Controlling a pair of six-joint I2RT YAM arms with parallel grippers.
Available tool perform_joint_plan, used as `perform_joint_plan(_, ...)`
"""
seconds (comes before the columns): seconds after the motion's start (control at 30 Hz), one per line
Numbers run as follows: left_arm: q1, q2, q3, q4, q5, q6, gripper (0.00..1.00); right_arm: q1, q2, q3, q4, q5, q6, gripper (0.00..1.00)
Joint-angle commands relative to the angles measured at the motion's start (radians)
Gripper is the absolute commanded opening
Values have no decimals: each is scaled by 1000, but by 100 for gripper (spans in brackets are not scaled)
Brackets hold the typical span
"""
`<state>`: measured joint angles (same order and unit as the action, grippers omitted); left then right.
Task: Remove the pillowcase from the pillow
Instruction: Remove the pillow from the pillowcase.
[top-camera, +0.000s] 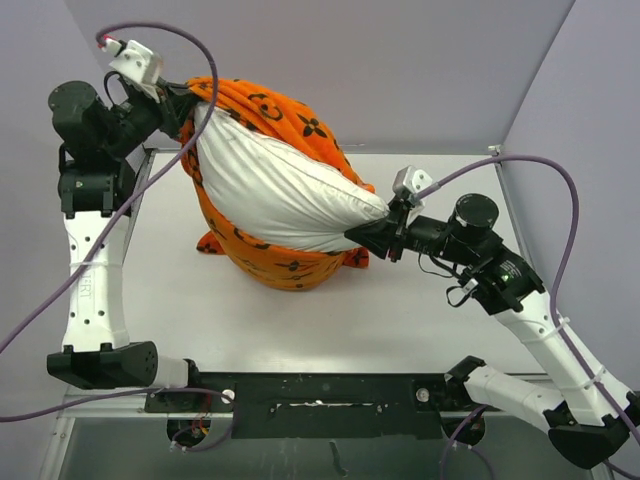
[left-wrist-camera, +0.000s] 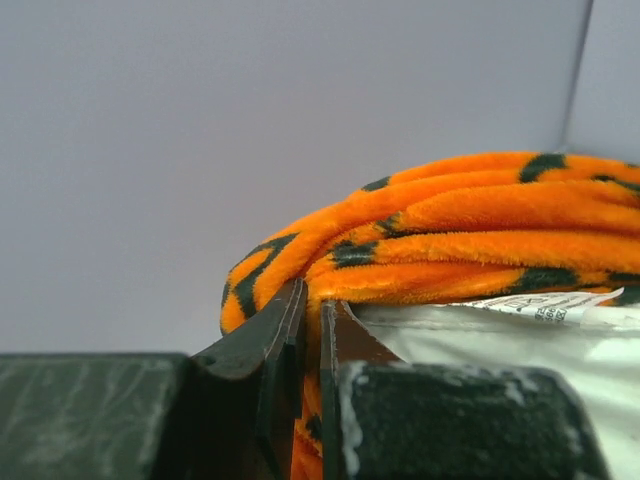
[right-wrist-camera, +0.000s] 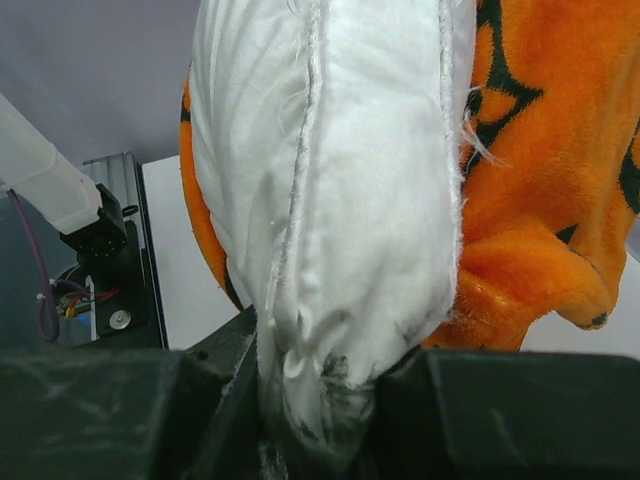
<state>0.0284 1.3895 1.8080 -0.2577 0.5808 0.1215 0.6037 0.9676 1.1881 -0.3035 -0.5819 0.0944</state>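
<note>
The pillowcase (top-camera: 290, 265) is hiding the far and lower sides of the pillow (top-camera: 270, 190), toward the far-left corner of the bench (top-camera: 400, 320). Your left fingers (left-wrist-camera: 283, 335), nearly pressed together, are pinching the pillowcase's bunched edge; your right fingers (right-wrist-camera: 228, 365) are clamping the pillow's corner.

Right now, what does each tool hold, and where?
The left tool pinches the pillowcase by its bunched edge; the right tool, the pillow by a corner.

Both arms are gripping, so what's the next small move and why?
Probably draw the left fingers farther from the right fingers. The left fingers are shut on a fold of the pillowcase, the right fingers pinch a corner of the pillow, and most of it is already bare, so pulling the two apart should slide the cover off.
</note>
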Motion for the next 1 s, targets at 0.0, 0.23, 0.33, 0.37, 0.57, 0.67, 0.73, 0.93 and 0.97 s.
perform_joint_plan(0.0, 268, 68, 176, 147, -408, -212, 0, -8, -142, -54, -351, -123, 9, 0)
perform_joint_plan(0.23, 319, 123, 224, 3, -231, -362, 0, -10, -250, -125, -277, -168, 55, 0)
perform_joint_plan(0.33, 321, 138, 202, 4, -243, -371, 0, -10, -294, -154, -274, -216, 62, 0)
perform_joint_plan(0.37, 320, 147, 200, 4, -250, -371, 0, -11, -306, -158, -281, -221, 58, 0)
perform_joint_plan(0.57, 324, 181, 195, -1, -228, -404, 0, -13, -336, -149, -325, -127, 25, 0)
perform_joint_plan(0.67, 296, 150, 143, -4, -12, -489, 0, -13, -281, -66, -344, -12, 5, 41)
perform_joint_plan(0.73, 275, 130, 91, 25, 173, -601, 0, -12, -219, 36, -316, 17, 14, 57)
perform_joint_plan(0.93, 151, 70, -29, 155, 414, -833, 0, -3, 57, 426, -252, 18, 48, 78)
perform_joint_plan(0.97, 116, 59, -30, 147, 415, -821, 0, 4, 115, 497, -242, 13, 55, 81)
